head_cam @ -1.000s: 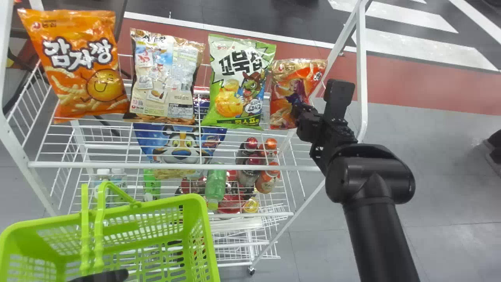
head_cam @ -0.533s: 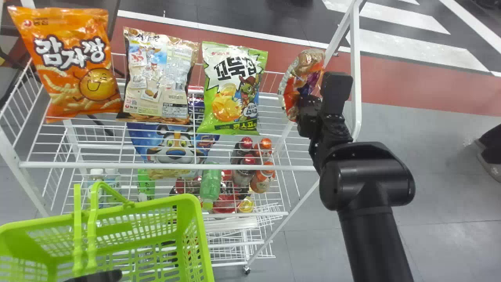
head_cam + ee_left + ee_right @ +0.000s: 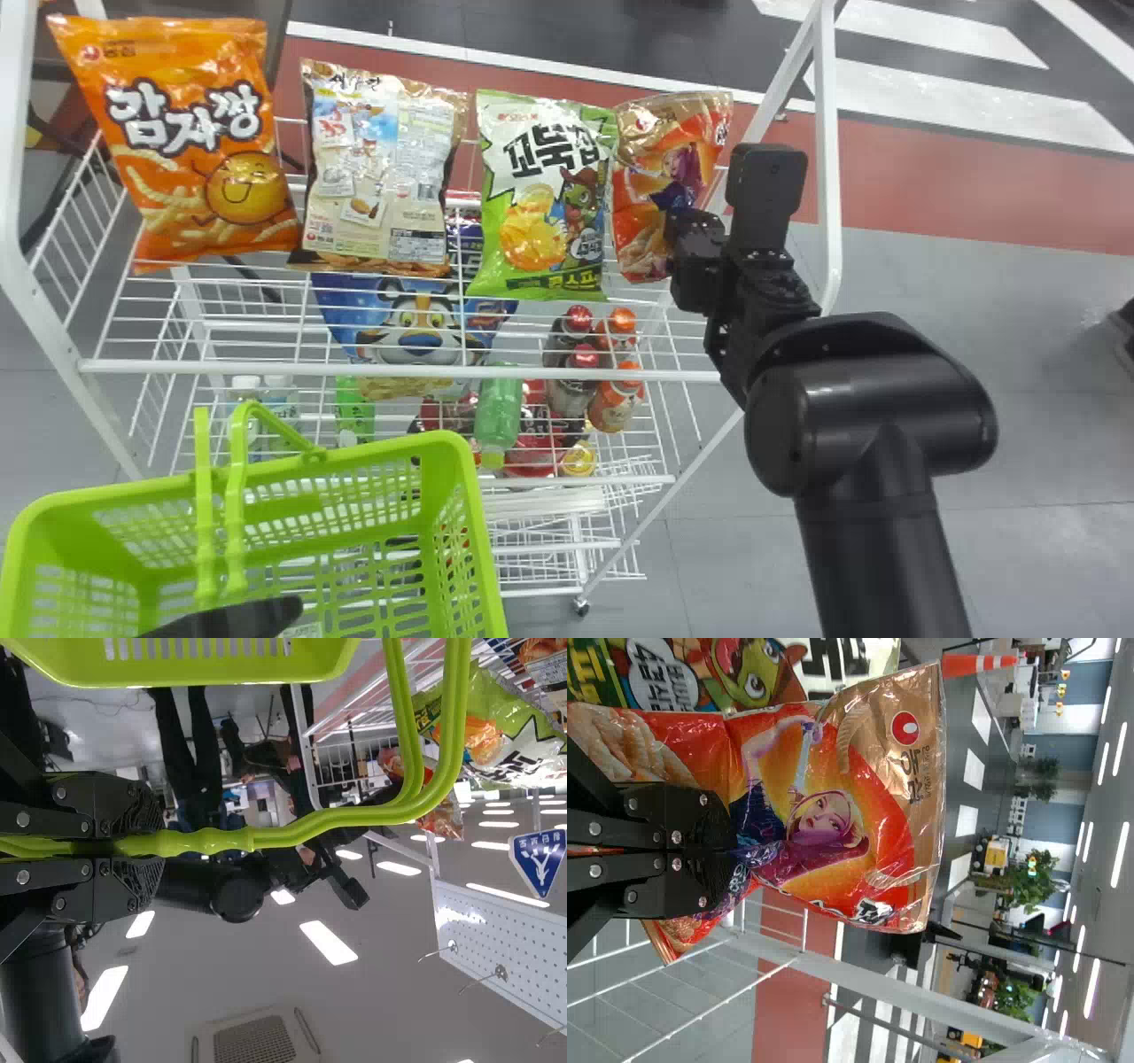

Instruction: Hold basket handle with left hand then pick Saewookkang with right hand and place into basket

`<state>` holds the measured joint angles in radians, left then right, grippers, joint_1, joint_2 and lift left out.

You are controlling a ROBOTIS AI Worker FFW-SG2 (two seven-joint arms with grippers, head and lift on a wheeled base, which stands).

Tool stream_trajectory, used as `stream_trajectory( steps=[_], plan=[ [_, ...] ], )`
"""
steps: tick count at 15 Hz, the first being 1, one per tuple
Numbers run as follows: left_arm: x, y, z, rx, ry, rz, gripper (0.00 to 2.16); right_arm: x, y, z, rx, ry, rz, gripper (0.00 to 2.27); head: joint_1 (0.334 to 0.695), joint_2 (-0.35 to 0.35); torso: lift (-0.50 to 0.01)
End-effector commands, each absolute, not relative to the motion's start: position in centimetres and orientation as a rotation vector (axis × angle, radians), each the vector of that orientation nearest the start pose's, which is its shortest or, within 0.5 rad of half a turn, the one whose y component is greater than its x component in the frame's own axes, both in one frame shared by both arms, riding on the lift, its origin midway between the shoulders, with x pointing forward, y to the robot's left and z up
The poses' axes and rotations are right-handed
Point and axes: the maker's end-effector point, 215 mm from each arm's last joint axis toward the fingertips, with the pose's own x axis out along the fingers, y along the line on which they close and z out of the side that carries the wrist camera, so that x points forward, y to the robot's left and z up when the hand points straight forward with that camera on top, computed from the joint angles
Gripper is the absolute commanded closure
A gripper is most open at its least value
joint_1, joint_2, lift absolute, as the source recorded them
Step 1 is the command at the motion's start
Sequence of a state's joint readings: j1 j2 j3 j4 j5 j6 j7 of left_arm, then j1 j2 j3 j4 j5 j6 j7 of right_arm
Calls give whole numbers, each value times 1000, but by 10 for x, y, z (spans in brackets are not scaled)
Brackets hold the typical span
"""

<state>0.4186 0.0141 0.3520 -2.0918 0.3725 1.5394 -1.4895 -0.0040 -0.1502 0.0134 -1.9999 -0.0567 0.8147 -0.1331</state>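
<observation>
In the head view, the right gripper [image 3: 671,234] has its fingers pressed together on the Saewookkang [image 3: 675,164], pinching the front of the bag at the right end of the rack [image 3: 399,368], just beside the green bag [image 3: 545,190]. The left gripper [image 3: 252,617] has its fingers closed around the handle [image 3: 236,505] of the basket [image 3: 478,549], which sits at the lower left.
</observation>
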Motion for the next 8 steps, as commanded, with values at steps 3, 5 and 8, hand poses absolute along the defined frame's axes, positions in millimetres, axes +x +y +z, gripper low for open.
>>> stream_trajectory(
  steps=[3,5,8],
  plan=[
    [231,108,-355,-1309,833,-1139,2152,541,-263,-332,-136,457,-79,2243,695,-240,-19],
    [232,108,-354,-1309,831,-1141,2152,523,-247,-331,-127,505,-42,2243,695,-232,-19],
    [232,108,-355,-1312,832,-1138,2152,493,-222,-335,-100,590,32,2243,695,-207,-19]
  ],
)
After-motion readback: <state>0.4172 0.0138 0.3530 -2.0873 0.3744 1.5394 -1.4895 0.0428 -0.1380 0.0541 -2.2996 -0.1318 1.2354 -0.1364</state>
